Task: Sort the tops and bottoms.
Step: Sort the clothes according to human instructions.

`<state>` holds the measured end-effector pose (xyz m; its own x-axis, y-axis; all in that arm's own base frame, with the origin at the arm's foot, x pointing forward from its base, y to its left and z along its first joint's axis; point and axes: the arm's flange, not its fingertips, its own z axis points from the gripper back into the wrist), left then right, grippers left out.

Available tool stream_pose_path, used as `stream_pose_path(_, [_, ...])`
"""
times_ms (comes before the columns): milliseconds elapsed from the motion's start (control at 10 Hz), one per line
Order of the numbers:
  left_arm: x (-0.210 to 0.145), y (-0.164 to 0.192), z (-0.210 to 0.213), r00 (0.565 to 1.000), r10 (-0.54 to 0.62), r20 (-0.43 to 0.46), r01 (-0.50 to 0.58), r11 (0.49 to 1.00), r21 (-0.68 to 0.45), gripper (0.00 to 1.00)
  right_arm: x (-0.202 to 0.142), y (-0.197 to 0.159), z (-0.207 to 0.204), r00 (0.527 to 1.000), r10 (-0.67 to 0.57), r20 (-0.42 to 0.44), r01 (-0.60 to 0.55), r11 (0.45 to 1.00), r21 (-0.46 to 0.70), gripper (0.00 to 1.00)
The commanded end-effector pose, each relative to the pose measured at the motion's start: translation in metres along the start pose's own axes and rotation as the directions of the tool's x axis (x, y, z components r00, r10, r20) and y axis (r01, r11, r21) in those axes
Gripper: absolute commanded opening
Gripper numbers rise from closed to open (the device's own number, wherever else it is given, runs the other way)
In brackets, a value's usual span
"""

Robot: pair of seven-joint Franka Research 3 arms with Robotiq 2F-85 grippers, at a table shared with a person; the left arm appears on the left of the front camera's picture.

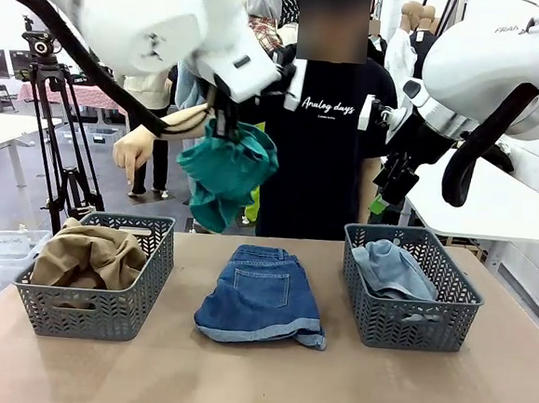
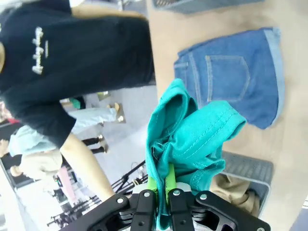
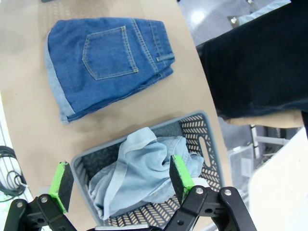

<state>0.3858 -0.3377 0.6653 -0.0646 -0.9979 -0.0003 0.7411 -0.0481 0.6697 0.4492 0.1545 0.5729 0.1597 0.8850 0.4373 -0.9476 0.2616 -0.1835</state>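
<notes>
- Nearest, low in the front view: bare brown tabletop (image 1: 255,387), with dark blue cuffed denim shorts (image 1: 260,296) folded flat at its middle, back pocket up, between two baskets and touching neither.
- To the robot's left of the shorts: grey plastic lattice basket (image 1: 102,312), holding a crumpled tan garment (image 1: 88,254) heaped above the rim.
- To the robot's right: matching grey basket (image 1: 409,329), with a pale grey-blue denim piece (image 1: 390,267) bunched inside.
- Raised above the table, seen from the front between the left basket and the shorts: left gripper (image 2: 161,180), green pads pinched tight on a teal green garment (image 1: 227,172). Cloth hanging in loose folds, clear of the tabletop, a stitched hem plain in the left wrist view.
- High over the right-hand basket: right gripper (image 3: 120,179), jaws spread wide, nothing between them, pale denim directly below in the right wrist view.
- Beyond the far edge: a person in a black T-shirt (image 1: 321,159), white script "Analog days" across the chest, a smaller line beneath too small to read. One hand (image 1: 132,151) lowered, fingers down, off to the left of the teal cloth.
- On the white right arm (image 1: 505,61): grey letters "FRAN", the rest out of sight.
- Far left, behind the table: black tripod (image 1: 52,119).
</notes>
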Motion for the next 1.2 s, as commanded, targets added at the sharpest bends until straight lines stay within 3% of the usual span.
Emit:
stream_pose_path(0, [-0.036, 0.001, 0.01, 0.995, 0.076, -0.071, -0.072, 0.996, 0.056, 0.0, -0.001, 0.001, -0.002, 1.0, -0.009, 0.002, 0.009, 1.0, 0.007, 1.0])
stream_pose_path(200, [-0.057, 0.007, 0.034, 0.971, 0.194, -0.138, -0.172, 0.973, 0.155, 0.0, -0.001, 0.001, -0.002, 1.0, -0.009, 0.002, 0.009, 1.0, 0.007, 1.0])
stream_pose_path(300, [-0.042, 0.014, 0.019, 0.995, 0.076, -0.058, -0.073, 0.996, 0.052, 0.0, -0.001, 0.001, -0.002, 1.0, -0.009, 0.002, 0.009, 1.0, 0.007, 1.0])
stream_pose_path(500, [-0.042, 0.014, 0.019, 0.995, 0.076, -0.058, -0.073, 0.996, 0.052, 0.0, -0.001, 0.001, -0.002, 1.0, -0.009, 0.002, 0.009, 1.0, 0.007, 1.0])
stream_pose_path(700, [-0.057, 0.02, 0.019, 0.982, 0.156, -0.101, -0.148, 0.985, 0.088, 0.0, -0.001, 0.001, -0.002, 1.0, -0.009, 0.002, 0.009, 1.0, 0.007, 1.0])
stream_pose_path(800, [-0.071, 0.022, 0.015, 0.973, 0.209, -0.1, -0.197, 0.973, 0.116, 0.0, -0.001, 0.001, -0.002, 1.0, -0.009, 0.002, 0.009, 1.0, 0.007, 1.0])
stream_pose_path(1100, [-0.139, 0.009, 0.0, 0.919, 0.365, -0.148, -0.368, 0.93, 0.007, 0.0, -0.001, 0.001, -0.002, 1.0, -0.009, 0.002, 0.009, 1.0, 0.007, 1.0])
